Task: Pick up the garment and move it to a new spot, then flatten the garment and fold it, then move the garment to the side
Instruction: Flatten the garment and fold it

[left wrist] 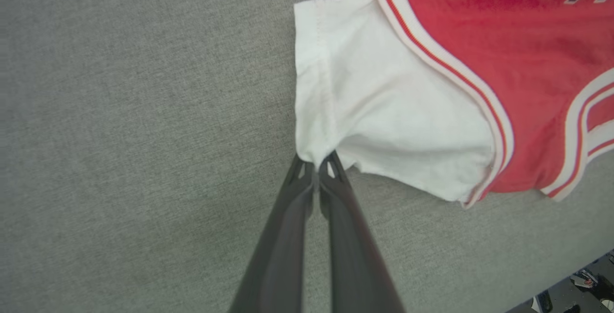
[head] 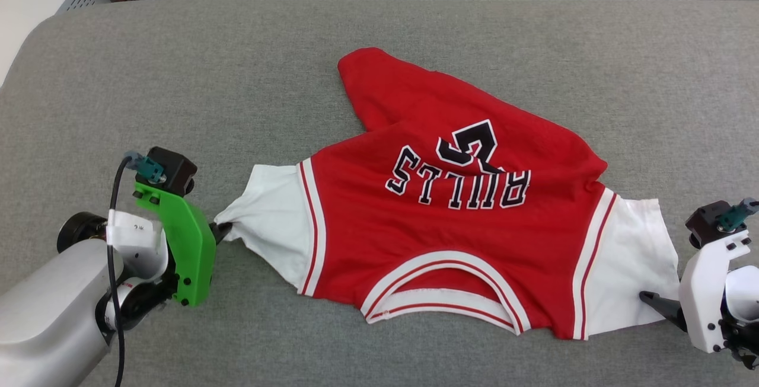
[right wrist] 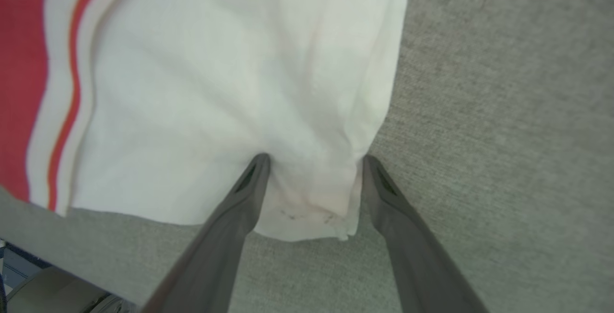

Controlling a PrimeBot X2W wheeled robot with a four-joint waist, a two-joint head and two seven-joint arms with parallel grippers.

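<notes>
Garment (head: 450, 221) and grippers make one line across the grey tabletop (head: 178, 79), with the shirt near the middle and its collar (head: 442, 292) towards the robot.

At the left end, the left gripper (head: 220, 230) is clamped shut on the hem corner of the left white sleeve (head: 267, 221). The left wrist view shows the two dark fingers pressed together, with a small pinch of white cloth drawn into a point between them. That sleeve is pulled out towards the arm, probably to anchor or tension that side.

Next comes the red body, print side up, with the "BULLS" lettering (head: 456, 182) reading upside down from the head. It does not lie flat. A red flap (head: 379, 88) runs off towards the far left, and wrinkles cross the number, so the lower half seems folded or bunched.

Further right, the right white sleeve (head: 634, 256) lies loose and slack on the tabletop.

At the right end, the right gripper (right wrist: 315, 159) stands wide open, straddling the sleeve's near corner. One finger rests on the cloth and the other sits just beside its edge, so nothing is held yet. The pose suggests it is lined up to close there, matching the left grip. With both sleeves held, the arms could lift the shirt or stretch it out.
</notes>
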